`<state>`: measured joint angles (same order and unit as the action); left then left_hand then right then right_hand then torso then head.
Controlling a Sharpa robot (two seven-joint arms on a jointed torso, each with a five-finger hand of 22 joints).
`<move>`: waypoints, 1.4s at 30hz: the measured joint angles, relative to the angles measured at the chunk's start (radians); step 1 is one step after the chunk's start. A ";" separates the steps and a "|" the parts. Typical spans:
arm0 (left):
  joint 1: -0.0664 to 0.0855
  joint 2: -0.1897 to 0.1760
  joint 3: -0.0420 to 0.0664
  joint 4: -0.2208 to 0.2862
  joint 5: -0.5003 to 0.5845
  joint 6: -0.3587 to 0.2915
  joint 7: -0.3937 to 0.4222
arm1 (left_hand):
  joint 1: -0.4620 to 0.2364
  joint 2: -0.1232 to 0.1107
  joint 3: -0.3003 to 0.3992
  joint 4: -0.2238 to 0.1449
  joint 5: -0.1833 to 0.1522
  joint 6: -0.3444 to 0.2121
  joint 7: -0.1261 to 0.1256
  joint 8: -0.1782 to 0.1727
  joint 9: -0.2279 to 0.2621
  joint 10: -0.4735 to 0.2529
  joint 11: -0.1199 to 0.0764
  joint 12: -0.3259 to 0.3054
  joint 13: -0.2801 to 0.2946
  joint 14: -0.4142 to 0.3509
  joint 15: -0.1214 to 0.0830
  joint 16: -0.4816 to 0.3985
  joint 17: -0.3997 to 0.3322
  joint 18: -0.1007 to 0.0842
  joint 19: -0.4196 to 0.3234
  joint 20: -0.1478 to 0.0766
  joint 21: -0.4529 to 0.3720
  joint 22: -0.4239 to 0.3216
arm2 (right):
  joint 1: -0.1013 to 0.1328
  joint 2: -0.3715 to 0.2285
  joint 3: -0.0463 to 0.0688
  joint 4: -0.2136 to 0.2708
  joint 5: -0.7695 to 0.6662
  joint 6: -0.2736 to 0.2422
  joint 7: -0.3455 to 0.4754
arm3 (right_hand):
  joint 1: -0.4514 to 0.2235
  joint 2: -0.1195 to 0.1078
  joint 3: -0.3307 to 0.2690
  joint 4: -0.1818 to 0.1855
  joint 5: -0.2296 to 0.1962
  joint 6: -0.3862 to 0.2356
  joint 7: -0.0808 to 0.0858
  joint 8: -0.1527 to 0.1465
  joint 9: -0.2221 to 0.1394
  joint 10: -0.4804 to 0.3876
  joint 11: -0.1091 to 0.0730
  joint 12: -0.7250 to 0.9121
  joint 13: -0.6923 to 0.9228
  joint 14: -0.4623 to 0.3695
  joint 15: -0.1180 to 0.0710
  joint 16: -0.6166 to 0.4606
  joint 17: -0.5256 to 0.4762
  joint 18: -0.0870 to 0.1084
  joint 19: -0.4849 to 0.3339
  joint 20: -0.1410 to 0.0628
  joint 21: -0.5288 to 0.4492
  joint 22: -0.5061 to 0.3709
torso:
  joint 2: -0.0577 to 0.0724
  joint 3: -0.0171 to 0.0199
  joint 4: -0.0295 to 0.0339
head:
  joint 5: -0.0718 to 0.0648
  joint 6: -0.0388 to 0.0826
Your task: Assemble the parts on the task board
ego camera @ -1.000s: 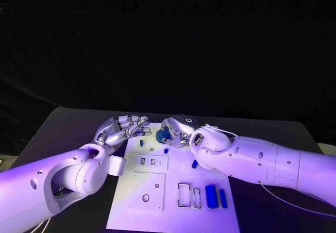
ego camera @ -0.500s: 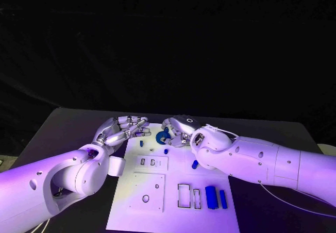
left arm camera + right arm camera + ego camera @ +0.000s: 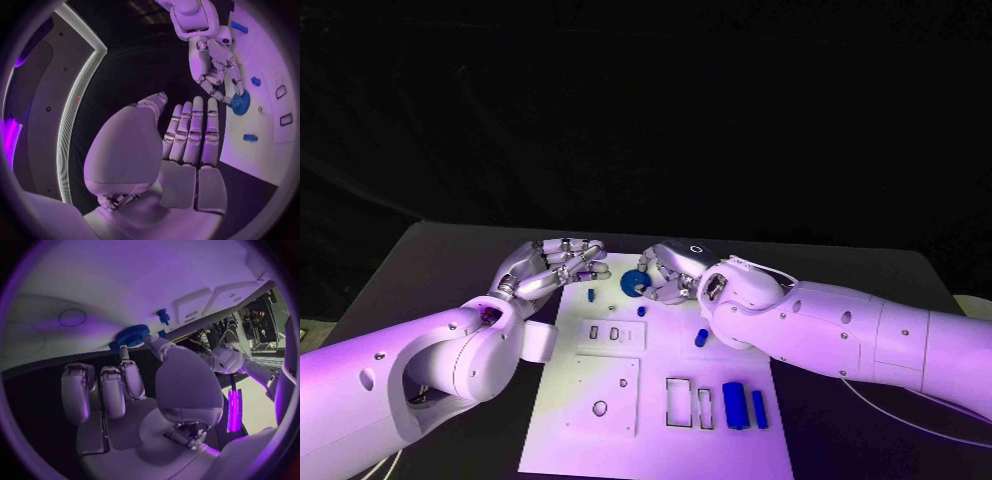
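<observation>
The white task board [image 3: 661, 420] lies in the middle of the black table. My right hand [image 3: 675, 268] is over its far edge and is letting go of a blue gear [image 3: 636, 283]; thumb and fingertip are still close to the gear [image 3: 131, 336] in the right wrist view. The gear [image 3: 240, 104] lies on the board. My left hand [image 3: 557, 264] hovers at the board's far left corner with fingers [image 3: 194, 130] straight and side by side, holding nothing. A small blue peg [image 3: 591, 295] lies between the two hands.
Other small blue pieces lie on the board: one [image 3: 642, 311] near the middle, one [image 3: 701, 338] under my right forearm. Two blue blocks [image 3: 734, 405] [image 3: 760, 408] lie beside rectangular slots [image 3: 679, 402] at the near right. Round holes [image 3: 600, 408] are at the near left.
My right hand has shifted slightly to the right while the gear stayed in place and shows a little more. The left hand has stayed where it was.
</observation>
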<state>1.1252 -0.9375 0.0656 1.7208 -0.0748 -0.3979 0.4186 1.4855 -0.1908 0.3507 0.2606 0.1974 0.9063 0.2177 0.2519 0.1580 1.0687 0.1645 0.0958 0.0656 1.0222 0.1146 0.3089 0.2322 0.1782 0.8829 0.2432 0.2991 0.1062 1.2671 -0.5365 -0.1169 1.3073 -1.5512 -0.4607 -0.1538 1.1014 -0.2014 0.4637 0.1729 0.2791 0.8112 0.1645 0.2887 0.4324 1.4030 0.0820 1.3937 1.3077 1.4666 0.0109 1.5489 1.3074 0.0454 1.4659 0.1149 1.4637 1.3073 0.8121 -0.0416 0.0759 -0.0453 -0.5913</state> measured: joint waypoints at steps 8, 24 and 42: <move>0.000 -0.003 0.000 -0.006 0.000 0.001 0.000 | 0.000 0.000 0.000 0.000 0.000 0.000 0.000 0.000 0.000 0.000 0.000 0.000 0.000 0.000 0.000 0.000 0.000 0.000 0.000 0.000 0.000 0.000 | 0.001 -0.106 0.003 0.093 0.053 -0.085 0.048 | 0.018 -0.001 0.010 -0.010 0.019 0.002 -0.002 -0.016 -0.006 0.010 0.000 0.012 0.000 0.000 0.000 0.000 0.000 0.000 0.000 0.000 0.000 0.001 | -0.001 0.0013 -0.0018 | 0.002 0.003; 0.000 -0.001 0.000 -0.030 0.002 0.007 -0.001 | 0.000 0.000 0.000 0.000 0.000 0.000 0.000 0.000 0.000 0.000 0.000 0.000 0.000 -0.004 0.004 0.000 0.001 0.000 0.000 0.000 0.000 -0.002 | 0.040 -0.398 0.007 0.173 0.395 0.009 0.277 | 0.111 -0.029 0.012 -0.088 -0.016 0.016 0.005 -0.038 -0.010 -0.006 0.006 -0.002 0.000 0.000 0.000 0.000 0.000 0.000 -0.022 0.007 -0.043 0.001 | -0.013 0.0162 -0.0308 | -0.008 0.006; -0.001 0.011 -0.001 -0.039 0.003 0.018 -0.001 | 0.000 0.000 0.000 0.000 0.000 0.000 0.000 0.000 0.000 0.000 0.000 0.000 0.000 -0.004 0.004 0.000 0.001 0.000 0.000 0.000 0.000 -0.002 | 0.001 -0.447 0.001 0.084 0.497 0.085 0.337 | 0.141 -0.031 0.010 -0.115 -0.016 -0.001 0.015 -0.067 -0.019 -0.010 0.009 -0.002 0.000 0.000 0.000 0.000 0.001 0.000 -0.024 0.009 -0.045 0.000 | -0.018 0.0237 -0.0391 | -0.025 -0.002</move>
<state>1.1246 -0.9269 0.0649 1.6818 -0.0722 -0.3796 0.4180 1.4856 -0.1908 0.3506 0.2606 0.1974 0.9063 0.2177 0.2519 0.1580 1.0687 0.1645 0.0958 0.0657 1.0185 0.1182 0.3089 0.2330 0.1783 0.8829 0.2432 0.2991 0.1047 1.2680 -0.9835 -0.1159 1.3910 -1.0537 -0.3760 0.1833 1.2427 -0.2319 0.4737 0.0576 0.2629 0.8100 0.1793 0.2213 0.4137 1.3934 0.0914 1.3916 1.3074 1.4666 0.0108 1.5489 1.3081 0.0455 1.4423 0.1239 1.4182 1.3076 0.7937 -0.0179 0.0368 -0.0703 -0.5937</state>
